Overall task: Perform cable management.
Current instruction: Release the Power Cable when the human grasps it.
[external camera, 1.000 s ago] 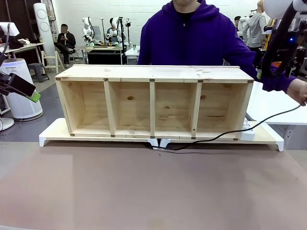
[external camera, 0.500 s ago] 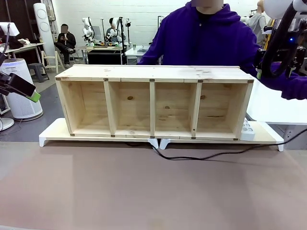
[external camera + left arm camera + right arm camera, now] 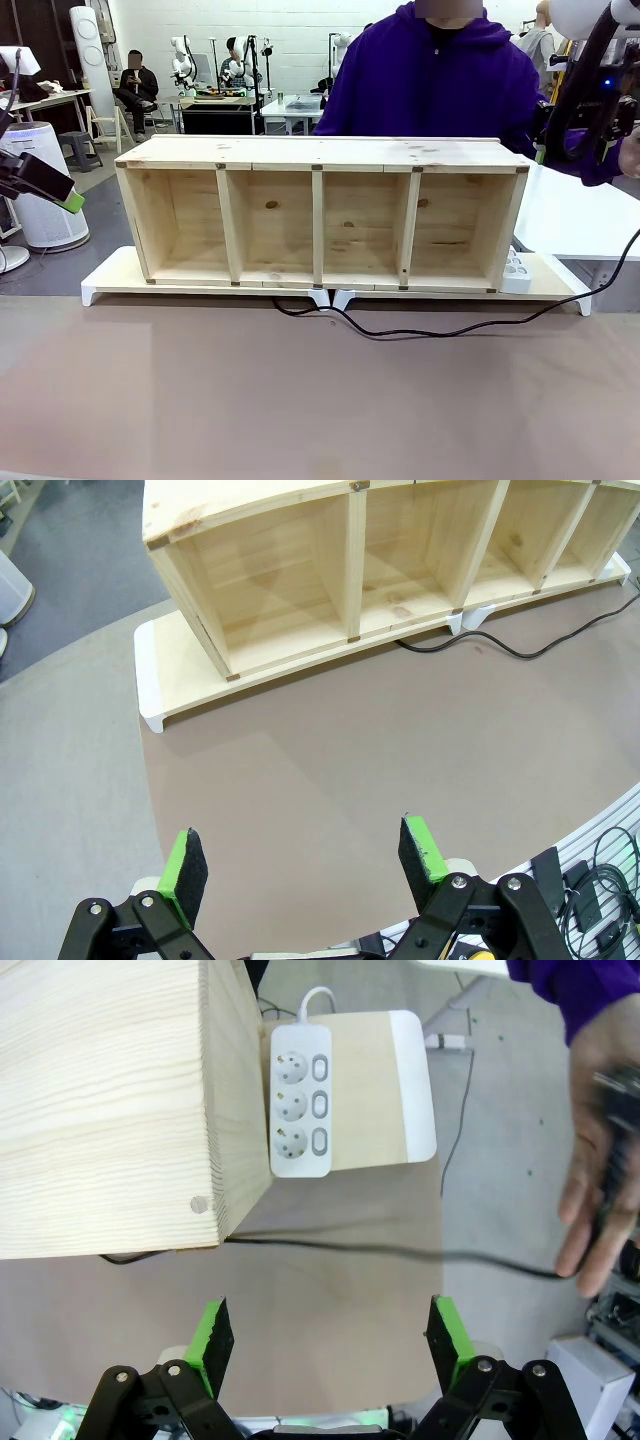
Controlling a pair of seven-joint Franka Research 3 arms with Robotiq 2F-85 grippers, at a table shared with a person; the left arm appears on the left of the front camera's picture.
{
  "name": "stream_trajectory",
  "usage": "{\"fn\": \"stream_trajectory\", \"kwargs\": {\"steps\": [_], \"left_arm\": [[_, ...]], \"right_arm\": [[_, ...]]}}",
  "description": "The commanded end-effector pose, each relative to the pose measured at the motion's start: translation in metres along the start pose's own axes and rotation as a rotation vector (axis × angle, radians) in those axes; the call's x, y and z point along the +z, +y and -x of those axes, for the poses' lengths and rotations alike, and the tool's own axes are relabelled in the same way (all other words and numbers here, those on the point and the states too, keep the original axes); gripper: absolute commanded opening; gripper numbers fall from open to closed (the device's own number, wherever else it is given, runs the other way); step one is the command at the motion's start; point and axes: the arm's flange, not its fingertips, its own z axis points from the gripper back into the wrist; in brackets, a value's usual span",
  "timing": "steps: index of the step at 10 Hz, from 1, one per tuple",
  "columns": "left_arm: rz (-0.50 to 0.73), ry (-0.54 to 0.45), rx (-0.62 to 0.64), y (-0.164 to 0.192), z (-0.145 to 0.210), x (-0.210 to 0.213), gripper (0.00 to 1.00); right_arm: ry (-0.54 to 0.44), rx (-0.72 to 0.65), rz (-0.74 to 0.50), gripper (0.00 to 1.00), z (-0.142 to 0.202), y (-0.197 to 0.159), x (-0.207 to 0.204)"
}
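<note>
The cable, a thin black cord, comes out from under the middle of the wooden shelf. It curves over the brown table and rises off the right edge. In the right wrist view the cable runs past the shelf's corner to a person's hand, which holds its far end. My right gripper hangs open above it, holding nothing. My left gripper is open over bare table, well short of the shelf and the cable. In the front view it sits at the far left.
A white three-socket power strip lies on the riser beside the shelf's right end. The shelf stands on low white-edged risers. A person in a purple hoodie stands behind it. A white side table is at the right.
The person has stepped to the right. The cable's slack has slid forward on the table and its right end has dropped and risen again. Both grippers stay still and open.
</note>
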Motion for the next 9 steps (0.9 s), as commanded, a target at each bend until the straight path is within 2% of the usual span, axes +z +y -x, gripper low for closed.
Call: {"fn": "stream_trajectory", "kwargs": {"steps": [1,9], "left_arm": [[0.002,-0.007,0.009,0.0005,-0.0012,-0.0003,1.00],[0.002,-0.007,0.009,0.0005,-0.0012,-0.0003,1.00]], "right_arm": [[0.006,-0.002,-0.002,1.00,0.0003,-0.0007,-0.0009],[0.006,-0.002,-0.002,1.00,0.0003,-0.0007,-0.0009]]}}
